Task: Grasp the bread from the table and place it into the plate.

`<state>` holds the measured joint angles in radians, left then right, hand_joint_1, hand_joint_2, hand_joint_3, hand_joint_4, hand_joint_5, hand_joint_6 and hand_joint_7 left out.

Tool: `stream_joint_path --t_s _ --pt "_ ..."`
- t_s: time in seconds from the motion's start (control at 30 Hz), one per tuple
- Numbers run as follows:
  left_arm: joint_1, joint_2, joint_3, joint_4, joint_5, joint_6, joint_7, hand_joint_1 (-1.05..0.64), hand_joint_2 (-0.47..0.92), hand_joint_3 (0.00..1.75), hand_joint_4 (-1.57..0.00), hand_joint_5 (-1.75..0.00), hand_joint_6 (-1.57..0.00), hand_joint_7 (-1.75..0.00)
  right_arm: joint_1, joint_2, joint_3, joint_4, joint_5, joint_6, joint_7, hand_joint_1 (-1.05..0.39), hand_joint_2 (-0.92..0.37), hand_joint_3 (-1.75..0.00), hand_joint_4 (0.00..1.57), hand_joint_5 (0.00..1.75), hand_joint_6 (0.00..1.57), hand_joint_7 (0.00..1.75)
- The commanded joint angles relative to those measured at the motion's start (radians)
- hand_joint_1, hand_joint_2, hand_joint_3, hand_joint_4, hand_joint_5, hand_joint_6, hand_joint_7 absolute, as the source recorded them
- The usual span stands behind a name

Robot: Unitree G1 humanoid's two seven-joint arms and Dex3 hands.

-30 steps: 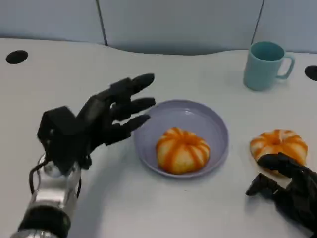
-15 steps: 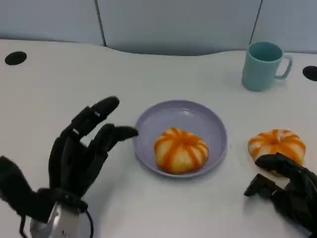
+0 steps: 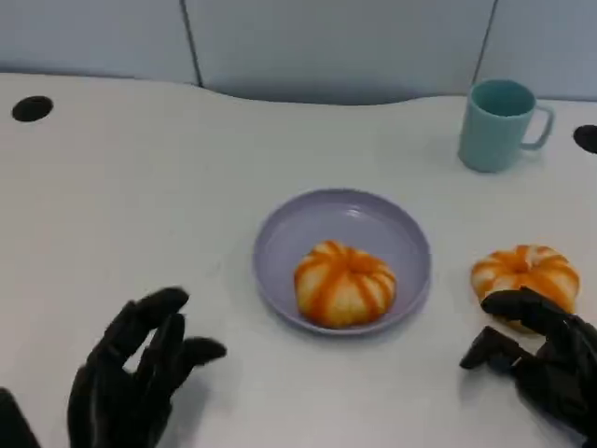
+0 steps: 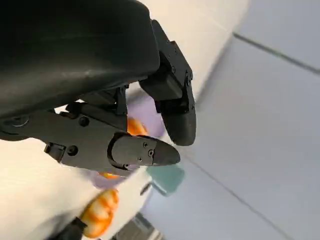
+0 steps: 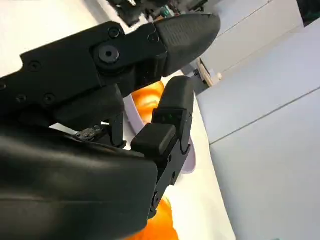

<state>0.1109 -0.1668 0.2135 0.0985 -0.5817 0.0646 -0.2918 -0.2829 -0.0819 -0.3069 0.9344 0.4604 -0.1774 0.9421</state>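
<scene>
One orange-striped round bread [image 3: 343,283] lies in the lilac plate [image 3: 347,220] at the table's middle. A second, similar bread [image 3: 525,271] sits on the table to the plate's right. My left hand [image 3: 135,383] is at the near left, well apart from the plate, fingers spread and holding nothing. My right hand [image 3: 539,353] is at the near right, its fingers curved just in front of the second bread's near edge, with nothing in them. The left wrist view shows that hand's fingers [image 4: 135,152], the plate [image 4: 150,106] and the table bread [image 4: 100,212] beyond.
A teal mug [image 3: 498,123] stands at the back right, behind the table bread. Two dark round holes [image 3: 31,108] mark the tabletop at far left and far right [image 3: 588,138]. Grey wall panels rise behind the table's curved back edge.
My left hand has drawn back from beside the plate's left rim to the near left corner, sinking low in the picture. The right hand and both breads have stayed put.
</scene>
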Motion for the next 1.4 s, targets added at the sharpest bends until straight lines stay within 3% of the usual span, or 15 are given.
stream_joint_path --t_s 0.03,0.37,0.53,0.63,1.03,1.4 --pt "0.011 0.001 0.021 -0.025 -0.034 0.04 0.022 -0.31 0.92 0.33 -0.62 -1.59 -0.52 -1.27 0.029 -0.011 0.002 0.002 -0.011 0.014 -0.008 -0.43 -0.92 -0.09 0.7 1.27 0.79 0.76" --pt "-0.016 0.011 0.05 0.037 -0.009 -0.001 0.002 -0.3 0.88 0.41 -0.55 -1.73 -0.48 -1.35 0.041 -0.007 0.006 -0.015 -0.01 -0.012 0.013 -0.42 -0.92 -0.14 0.66 1.34 0.76 0.81" --pt "-0.046 0.03 0.051 0.097 0.018 -0.082 -0.056 -0.32 0.72 0.64 -0.59 -1.68 -0.56 -1.28 0.045 -0.006 0.01 -0.022 -0.015 -0.012 0.004 -0.43 -0.92 -0.14 0.66 1.35 0.75 0.82" --pt "-0.054 0.032 0.054 0.118 0.017 -0.105 -0.079 -0.32 0.69 0.7 -0.61 -1.66 -0.58 -1.26 0.046 -0.006 0.011 -0.023 -0.016 -0.014 0.003 -0.43 -0.92 -0.15 0.66 1.36 0.75 0.82" --pt "-0.095 0.03 0.04 0.19 0.074 -0.161 -0.08 -0.31 0.63 0.72 -0.69 -1.56 -0.69 -1.11 0.046 -0.029 0.006 -0.043 -0.018 0.044 -0.029 -0.43 -0.92 -0.18 0.64 1.36 0.69 0.92" --pt "-0.101 0.024 0.032 0.203 0.096 -0.174 -0.074 -0.32 0.66 0.65 -0.69 -1.58 -0.68 -1.12 0.033 -0.038 0.014 -0.036 -0.04 0.039 -0.046 -0.45 -0.92 -0.22 0.6 1.42 0.63 1.0"
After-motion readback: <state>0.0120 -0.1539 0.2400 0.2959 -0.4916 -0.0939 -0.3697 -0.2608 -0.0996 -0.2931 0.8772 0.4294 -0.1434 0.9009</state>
